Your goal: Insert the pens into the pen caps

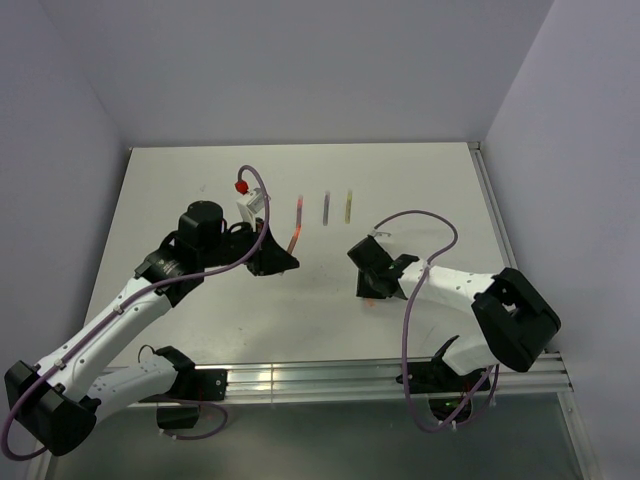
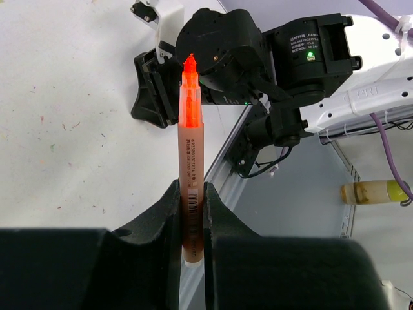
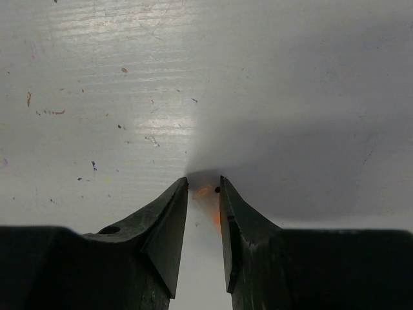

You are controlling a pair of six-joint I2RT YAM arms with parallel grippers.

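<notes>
Three pens [image 1: 326, 206] in row on table [image 1: 200, 180]; fourth pen [image 2: 191, 129] in left tool [image 2: 191, 194]; cap [image 3: 205, 192] between right tool [image 3: 203, 194] tips.

The left end effector [image 2: 192, 191] is clamping the orange-red pen [image 2: 190, 123] by its labelled lower barrel, with both fingers pressing against its sides. The pen's bare tip is pointing away toward the right arm's black wrist [image 2: 226, 51], which is hovering over the speckled white tabletop [image 2: 64, 110].
</notes>
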